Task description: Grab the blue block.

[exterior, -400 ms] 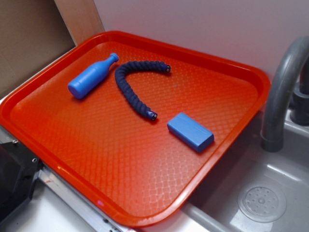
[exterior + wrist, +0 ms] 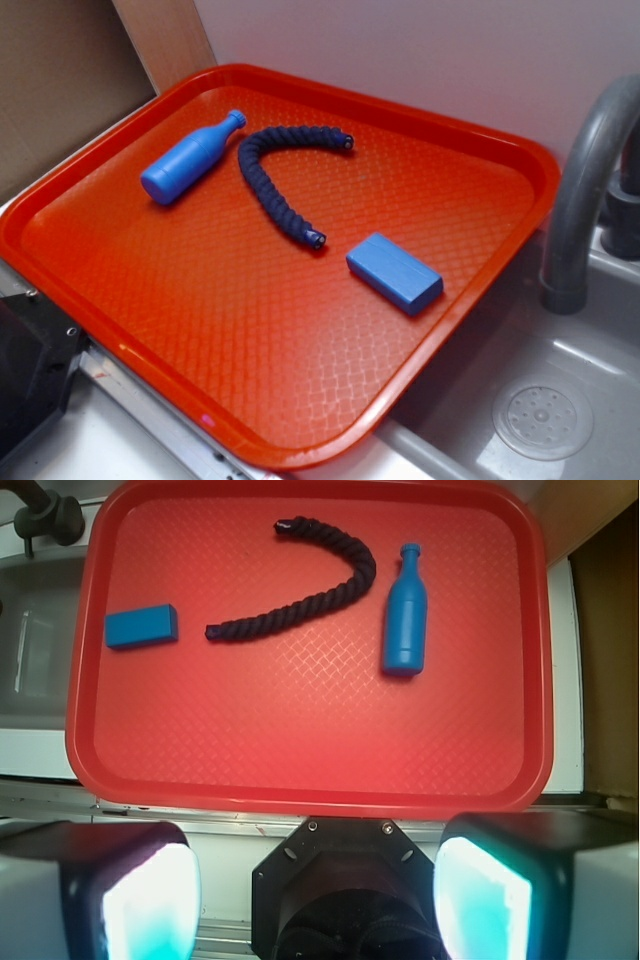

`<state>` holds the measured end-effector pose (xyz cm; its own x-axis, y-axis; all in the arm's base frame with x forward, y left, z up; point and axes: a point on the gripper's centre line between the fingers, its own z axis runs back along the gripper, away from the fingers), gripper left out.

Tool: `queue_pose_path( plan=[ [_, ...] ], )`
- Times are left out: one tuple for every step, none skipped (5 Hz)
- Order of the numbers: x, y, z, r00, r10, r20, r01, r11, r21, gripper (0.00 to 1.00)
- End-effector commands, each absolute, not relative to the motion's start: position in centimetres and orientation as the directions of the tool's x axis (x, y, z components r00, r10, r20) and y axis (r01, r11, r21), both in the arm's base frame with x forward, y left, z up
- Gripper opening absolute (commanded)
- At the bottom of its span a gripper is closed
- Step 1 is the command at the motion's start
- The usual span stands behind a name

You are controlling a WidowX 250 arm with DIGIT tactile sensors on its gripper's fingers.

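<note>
Lying far ahead-left of wide-spread claw [image 2: 315, 890], blue block [image 2: 141, 626]

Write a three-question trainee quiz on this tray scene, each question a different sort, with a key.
1. True or false: the blue block touches the rope.
2. Multiple choice: the bottle is A) upright, B) lying on its side, C) in the sink.
3. Fill in: the claw, seen in the wrist view, is ____ and holds nothing.

Key: 1 false, a strip of tray shows between them; 2 B; 3 open.
</note>
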<state>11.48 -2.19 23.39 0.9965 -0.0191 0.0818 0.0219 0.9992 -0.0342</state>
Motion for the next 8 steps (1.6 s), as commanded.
queue_pose_path(
  plan=[
    [14.6, -2.9, 21.4, 0.91, -0.38, 0.168, 0.381, 0.924, 0.027, 1.0],
    [15.9, -3.9, 20.5, 0.848, -0.506, 0.158, 0.508, 0.861, 0.036, 1.0],
    [19.6, -7.7, 17.8, 0.692, -0.709, 0.132, 0.703, 0.704, 0.099, 1.0],
    [22.6, -11.3, 14.1, 0.505, -0.857, 0.102, 0.86, 0.51, 0.032, 1.0],
    [22.9, -14.2, 11.1, 0.283, -0.955, 0.091, 0.959, 0.282, -0.028, 1.0],
    [22.8, -16.2, 8.3, 0.147, -0.986, 0.073, 0.987, 0.141, -0.078, 1.0],
    [22.0, -17.4, 6.8, 0.053, -0.996, 0.073, 0.995, 0.047, -0.082, 1.0],
    [21.9, -18.3, 5.2, 0.036, -0.998, 0.046, 0.996, 0.032, -0.08, 1.0]
  ],
)
